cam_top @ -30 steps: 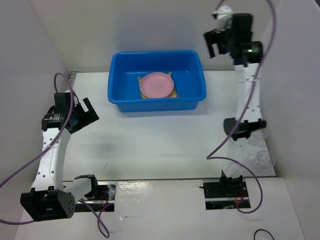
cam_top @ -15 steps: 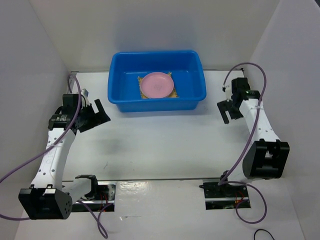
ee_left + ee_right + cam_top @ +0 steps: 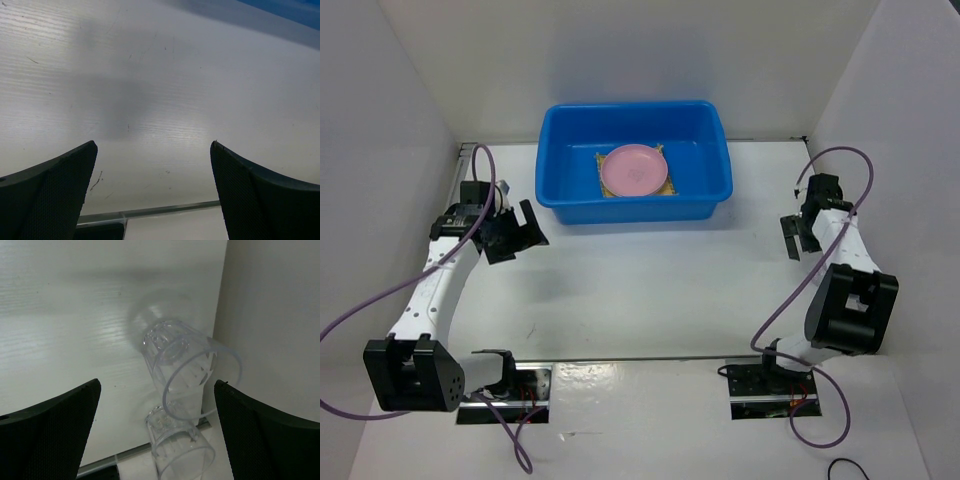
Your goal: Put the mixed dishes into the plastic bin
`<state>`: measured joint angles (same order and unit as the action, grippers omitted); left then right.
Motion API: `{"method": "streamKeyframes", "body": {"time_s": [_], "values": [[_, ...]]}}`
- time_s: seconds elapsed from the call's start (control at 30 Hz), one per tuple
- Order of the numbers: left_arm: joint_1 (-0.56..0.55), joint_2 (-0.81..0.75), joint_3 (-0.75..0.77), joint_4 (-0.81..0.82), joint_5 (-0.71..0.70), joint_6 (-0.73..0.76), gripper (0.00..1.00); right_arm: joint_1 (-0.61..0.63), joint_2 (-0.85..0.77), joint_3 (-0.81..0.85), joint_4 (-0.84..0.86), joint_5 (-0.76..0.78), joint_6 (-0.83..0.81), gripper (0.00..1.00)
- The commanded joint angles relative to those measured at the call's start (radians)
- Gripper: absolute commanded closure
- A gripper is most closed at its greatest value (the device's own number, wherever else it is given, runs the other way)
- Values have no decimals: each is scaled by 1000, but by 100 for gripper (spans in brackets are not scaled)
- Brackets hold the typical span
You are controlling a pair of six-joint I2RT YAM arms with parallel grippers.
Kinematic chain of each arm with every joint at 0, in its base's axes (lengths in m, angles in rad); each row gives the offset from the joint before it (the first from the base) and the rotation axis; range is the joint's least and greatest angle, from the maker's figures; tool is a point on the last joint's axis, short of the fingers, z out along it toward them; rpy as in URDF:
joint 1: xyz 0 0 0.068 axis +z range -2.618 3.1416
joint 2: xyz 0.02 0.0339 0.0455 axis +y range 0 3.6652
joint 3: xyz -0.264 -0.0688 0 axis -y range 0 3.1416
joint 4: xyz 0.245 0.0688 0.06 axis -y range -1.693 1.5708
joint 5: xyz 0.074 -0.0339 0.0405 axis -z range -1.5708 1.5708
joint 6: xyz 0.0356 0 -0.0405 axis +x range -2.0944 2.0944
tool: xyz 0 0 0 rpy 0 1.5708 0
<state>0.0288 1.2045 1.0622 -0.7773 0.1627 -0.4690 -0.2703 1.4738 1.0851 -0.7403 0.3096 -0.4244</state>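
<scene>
Seen from above, one bright blue plastic bin (image 3: 552,160) sat at the 12 o'clock end of a white table (image 3: 640,290). Inside it lay one square tan woven mat (image 3: 667,186), flat on the bin's floor, and one pink round plate (image 3: 634,170) rested on top of the mat, covering most of it. The pair sat near the bin's middle, a little toward its 6 o'clock wall.

Two robot arms stood at the 6 o'clock edge. The left gripper (image 3: 520,233) was at about 9 o'clock on the table, just off the bin's near-left corner and apart from it. Its wrist camera showed two black textured fingers (image 3: 55,190) spread wide, with only bare table between them and a sliver of blue at the top right corner.

The right gripper (image 3: 798,240) was at about 3 o'clock, close to the right-hand wall (image 3: 270,315) and well apart from the bin. Its two fingers (image 3: 55,430) were also spread wide and gripped nothing. Below and between them, on the table against the wall, were two small clear cups — one (image 3: 187,370) nearer the middle of that view with its open mouth turned toward the camera, the other (image 3: 182,450) at 6 o'clock of it, partly cut off by the frame. The two overlapped in the view; whether they touched could not be told.
</scene>
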Motion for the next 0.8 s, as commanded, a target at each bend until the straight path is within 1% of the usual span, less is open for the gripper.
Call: {"method": "streamKeyframes", "body": {"time_s": [0.0, 0.13, 0.17, 0.2, 0.23, 0.27, 0.3, 0.33, 0.37, 0.4, 0.43, 0.47, 0.5, 0.53, 0.6, 0.63, 0.67, 0.7, 0.73, 0.77], "values": [[-3, -2, 50, 29, 26, 29, 0, -33, 31, -17, 84, -23, -14, 2], [-3, -20, 30, 19, 26, 29, 0, -64, 77, -27, 98, -90, -33, 3], [-3, -31, 30, 19, 17, 29, 0, -64, 86, -39, 98, -99, -33, 6], [-3, -31, 16, 19, 17, 29, 0, -64, 95, -48, 98, -109, -33, 13], [-3, -42, 4, 19, 17, 29, 0, -64, 95, -48, 88, -109, -33, 21], [-3, -54, 4, 19, 8, 29, 0, -64, 95, -48, 88, -121, -33, 39], [-3, -54, -5, 10, 8, 29, 0, -64, 95, -48, 73, -121, -33, 48], [-3, -66, -5, 10, 8, 29, 0, -64, 95, -30, 58, -159, -33, 57], [-3, -78, -14, 10, 8, 29, 0, -64, 95, -12, 41, -173, -24, 80], [-3, -79, -15, 10, 8, 29, 0, -64, 95, 13, 24, -173, -14, 94], [-3, -91, -15, 1, 8, 29, 0, -64, 105, 100, -22, -173, 24, 100], [-3, -101, -15, 1, 8, 18, 0, -64, 105, 161, -49, -153, 51, 100], [-3, -115, -15, -8, 8, 18, 0, -64, 76, 296, -89, -153, 90, 100], [-3, -115, -15, -8, 8, 18, 0, -64, 60, 373, -112, -153, 101, 100], [-3, -140, -15, -17, 8, 18, 0, -2, 49, 534, -152, -175, 101, 100], [-3, -158, -25, -17, 8, 9, 0, 40, 49, 694, -183, -184, 87, 100], [-3, -158, -25, -17, 8, 9, 0, 87, 69, 772, -197, -197, 75, 100], [-3, -174, -36, -17, 8, 0, 0, 193, 91, 844, -215, -210, 58, 100], [-3, -183, -36, -8, 8, 0, 0, 244, 118, 993, -241, -236, 43, 100], [-3, -183, -36, -8, 8, 0, 0, 291, 187, 1065, -296, -285, 18, 100]]}}
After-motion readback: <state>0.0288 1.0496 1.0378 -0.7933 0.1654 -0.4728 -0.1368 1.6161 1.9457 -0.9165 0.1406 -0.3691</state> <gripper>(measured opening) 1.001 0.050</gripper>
